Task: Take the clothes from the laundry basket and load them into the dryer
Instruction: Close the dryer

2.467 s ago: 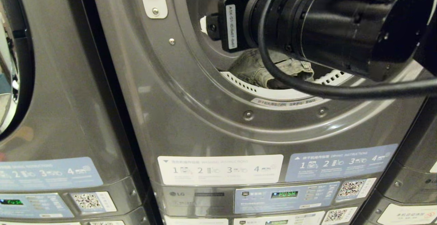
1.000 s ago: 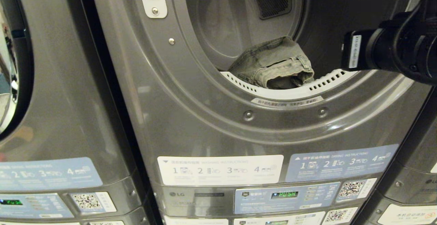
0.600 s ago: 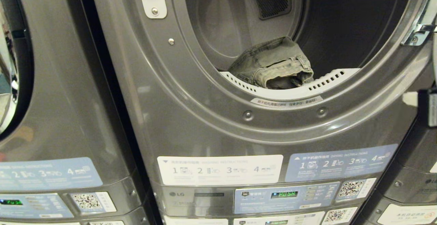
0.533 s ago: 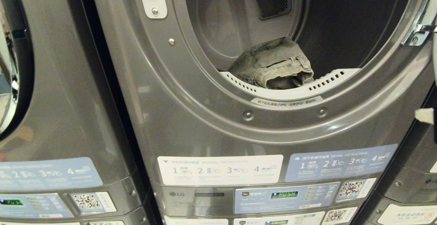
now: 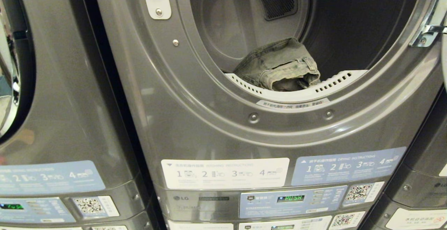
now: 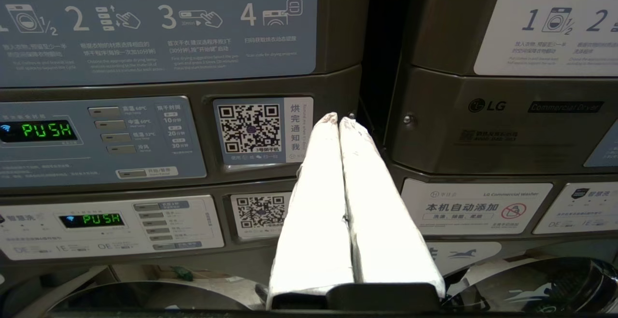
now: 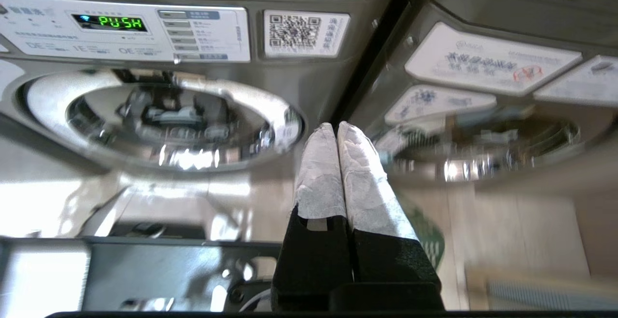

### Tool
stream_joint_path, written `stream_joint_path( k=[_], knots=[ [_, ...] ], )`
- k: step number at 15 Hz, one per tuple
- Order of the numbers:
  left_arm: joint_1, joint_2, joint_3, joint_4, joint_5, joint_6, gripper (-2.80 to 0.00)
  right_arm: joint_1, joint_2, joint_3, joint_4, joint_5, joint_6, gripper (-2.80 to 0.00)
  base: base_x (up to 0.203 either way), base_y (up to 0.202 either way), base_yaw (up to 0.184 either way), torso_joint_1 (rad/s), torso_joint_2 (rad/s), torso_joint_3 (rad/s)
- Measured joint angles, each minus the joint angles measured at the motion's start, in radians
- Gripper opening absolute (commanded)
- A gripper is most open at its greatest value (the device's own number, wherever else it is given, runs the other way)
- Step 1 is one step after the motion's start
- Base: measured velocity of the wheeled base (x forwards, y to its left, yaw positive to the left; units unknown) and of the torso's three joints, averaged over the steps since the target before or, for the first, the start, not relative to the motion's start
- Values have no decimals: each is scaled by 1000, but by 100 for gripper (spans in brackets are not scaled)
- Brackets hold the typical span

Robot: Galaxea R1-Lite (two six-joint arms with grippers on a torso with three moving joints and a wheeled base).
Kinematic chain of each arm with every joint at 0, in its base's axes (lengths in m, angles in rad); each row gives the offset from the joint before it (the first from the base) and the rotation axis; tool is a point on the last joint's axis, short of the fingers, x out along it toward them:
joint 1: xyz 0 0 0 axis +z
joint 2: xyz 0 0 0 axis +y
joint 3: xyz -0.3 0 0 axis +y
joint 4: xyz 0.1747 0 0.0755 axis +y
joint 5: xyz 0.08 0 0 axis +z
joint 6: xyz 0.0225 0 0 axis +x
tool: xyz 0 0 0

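A crumpled olive-grey denim garment lies inside the open grey metal dryer drum, against its white perforated front lip. Both the left pincer and right pincer are pressed together, empty, near the control panels.

A second grey metal front-loading machine stands at nine o'clock, a blue numbered instruction sticker on its lower front.
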Motion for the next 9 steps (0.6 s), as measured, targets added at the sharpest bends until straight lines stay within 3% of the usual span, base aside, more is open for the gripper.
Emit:
stream_joint_path(
  k=[2,6,9],
  knots=[
    [0,0,0,0,0,0,-280,15,-146,133,-92,31,-24,-280,0,0,0,0,0,0],
    [0,0,0,0,0,0,-280,26,-321,288,-436,53,-25,-280,0,0,0,0,0,0],
    [0,0,0,0,0,0,-280,27,-412,311,-444,50,23,-280,0,0,0,0,0,0]
  ],
)
